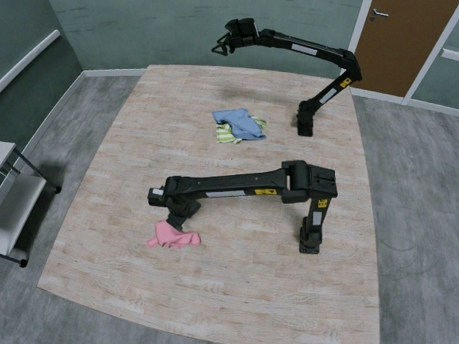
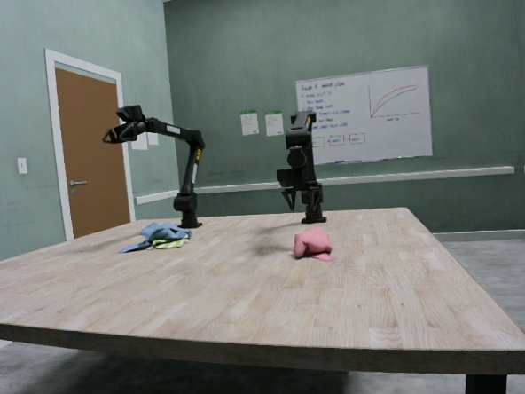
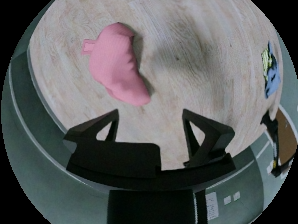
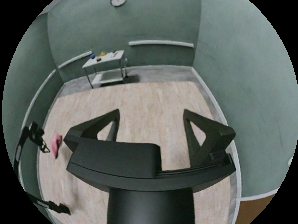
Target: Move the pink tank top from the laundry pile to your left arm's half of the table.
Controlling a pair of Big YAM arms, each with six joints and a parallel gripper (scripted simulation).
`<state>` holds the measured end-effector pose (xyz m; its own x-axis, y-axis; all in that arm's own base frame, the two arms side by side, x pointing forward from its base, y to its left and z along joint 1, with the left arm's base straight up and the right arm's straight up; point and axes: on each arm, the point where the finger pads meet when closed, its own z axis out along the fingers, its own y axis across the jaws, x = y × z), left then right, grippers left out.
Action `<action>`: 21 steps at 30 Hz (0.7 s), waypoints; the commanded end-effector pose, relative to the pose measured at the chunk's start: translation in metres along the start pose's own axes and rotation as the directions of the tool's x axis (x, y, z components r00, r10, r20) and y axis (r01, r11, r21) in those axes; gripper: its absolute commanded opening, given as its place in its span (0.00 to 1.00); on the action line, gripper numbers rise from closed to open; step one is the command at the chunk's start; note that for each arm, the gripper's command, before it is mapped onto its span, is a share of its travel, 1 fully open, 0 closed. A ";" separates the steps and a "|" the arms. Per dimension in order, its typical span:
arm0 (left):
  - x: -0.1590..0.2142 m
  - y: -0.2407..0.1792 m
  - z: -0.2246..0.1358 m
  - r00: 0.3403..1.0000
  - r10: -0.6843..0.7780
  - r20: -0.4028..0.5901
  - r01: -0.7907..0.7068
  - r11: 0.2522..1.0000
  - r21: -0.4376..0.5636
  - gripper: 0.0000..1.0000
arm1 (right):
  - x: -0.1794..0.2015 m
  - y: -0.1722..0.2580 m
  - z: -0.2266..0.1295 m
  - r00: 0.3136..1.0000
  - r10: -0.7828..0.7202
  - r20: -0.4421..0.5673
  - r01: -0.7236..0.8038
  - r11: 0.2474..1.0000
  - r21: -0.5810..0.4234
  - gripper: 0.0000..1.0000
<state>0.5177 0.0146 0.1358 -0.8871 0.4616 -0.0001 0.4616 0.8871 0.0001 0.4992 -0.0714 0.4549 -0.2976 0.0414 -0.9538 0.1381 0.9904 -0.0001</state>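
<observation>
In the top view, the pink tank top (image 1: pixel 169 235) (image 2: pixel 313 243) (image 3: pixel 116 65) (image 4: pixel 56 146) lies crumpled at the lower left of the frame, on the left arm's half of the table (image 1: pixel 232 287) (image 2: pixel 266 302) (image 3: pixel 165 30) (image 4: pixel 145 100). It sits well apart from the other laundry, with bare wood between. In the exterior view it rests right of the middle, bunched up, a flap spread flat at its lower right.

The left gripper (image 1: pixel 176 226) (image 2: pixel 302 206) (image 3: pixel 150 112) is released, its two fingers standing wide with nothing between them. The exterior view shows it raised above the table; from the top it overlaps the edge of the pink cloth, but the left wrist view has the tank top beyond the fingertips, in the upper left of the frame, untouched.

The right gripper (image 1: pixel 217 44) (image 2: pixel 106 135) (image 4: pixel 151 112) is also released and bare, held high over the table, near the top centre of the top view and at the left of the exterior view.

The blue garment (image 1: pixel 242 123) (image 2: pixel 161 232) (image 3: pixel 272 80) lies in folds over the green-and-white striped piece (image 1: pixel 225 133) (image 2: pixel 170 243) (image 3: pixel 266 59), above the centre of the top view. Both rest wholly on the table; how the striped piece is folded underneath is, in fairness, hard to judge.
</observation>
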 end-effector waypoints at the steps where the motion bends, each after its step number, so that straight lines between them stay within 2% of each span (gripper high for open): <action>1: -0.020 0.015 -0.040 0.996 -0.013 0.084 0.017 0.999 -0.046 0.92 | -0.013 0.022 0.009 0.995 0.006 0.102 -0.002 0.999 -0.035 0.92; 10: -0.020 0.015 -0.040 0.996 -0.013 0.084 0.017 0.999 -0.046 0.92 | -0.032 0.064 0.007 0.968 0.004 0.253 0.027 0.993 -0.118 0.92; 12: -0.020 0.015 -0.040 0.996 -0.013 0.084 0.017 0.999 -0.046 0.92 | -0.032 0.064 0.007 0.968 0.004 0.253 0.027 0.993 -0.118 0.92; 13: -0.020 0.015 -0.040 0.996 -0.013 0.084 0.017 0.999 -0.046 0.92 | -0.043 0.066 0.003 0.959 0.008 0.282 0.027 0.992 -0.120 0.92; 16: -0.020 0.015 -0.040 0.996 -0.013 0.084 0.017 0.999 -0.046 0.92 | -0.042 0.075 0.002 0.948 0.017 0.318 0.028 0.991 -0.135 0.92; 21: -0.020 0.015 -0.040 0.996 -0.013 0.084 0.017 0.999 -0.046 0.92 | -0.039 0.078 0.003 0.949 0.021 0.316 0.025 0.990 -0.141 0.92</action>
<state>0.5177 0.0146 0.1358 -0.8871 0.4616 -0.0001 0.4616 0.8871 0.0001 0.5193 -0.0030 0.4927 -0.0048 -0.0003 -1.0000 0.0050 1.0000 -0.0003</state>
